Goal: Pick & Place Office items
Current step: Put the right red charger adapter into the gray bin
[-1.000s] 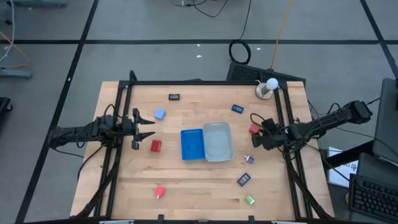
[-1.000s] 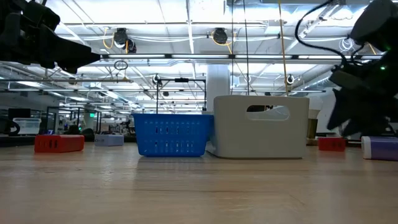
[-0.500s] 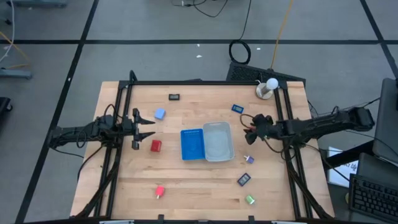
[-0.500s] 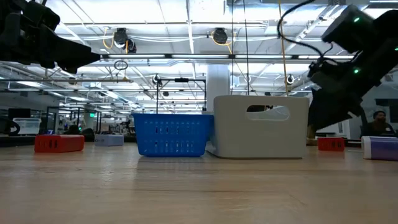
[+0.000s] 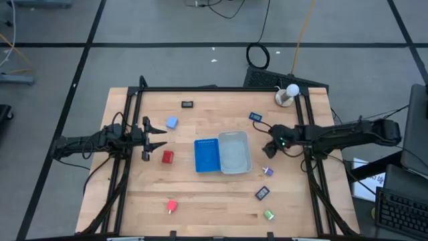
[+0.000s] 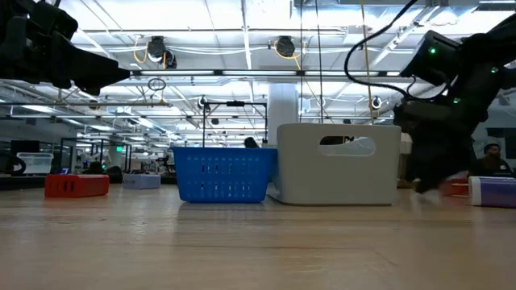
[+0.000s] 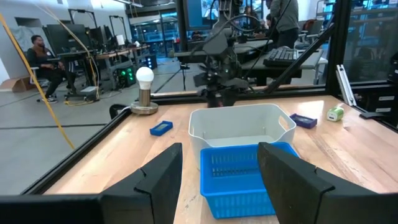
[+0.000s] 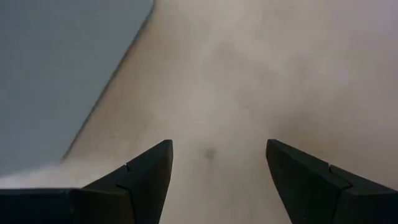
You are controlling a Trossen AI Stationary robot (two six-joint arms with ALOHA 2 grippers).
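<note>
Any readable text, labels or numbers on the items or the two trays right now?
None can be read.
Dark flat pieces: any markings too small to read.
Blue tray and white tray: no visible lettering.
Red block: no visible label.

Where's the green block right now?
In the high view the green block lies near the table's front edge on the right side, just below the dark blue rectangle, apart from both trays.

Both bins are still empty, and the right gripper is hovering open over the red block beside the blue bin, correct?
Not quite. The right gripper hangs open beside the white bin, not the blue bin, as the high view shows. Both bins look empty there.
</note>
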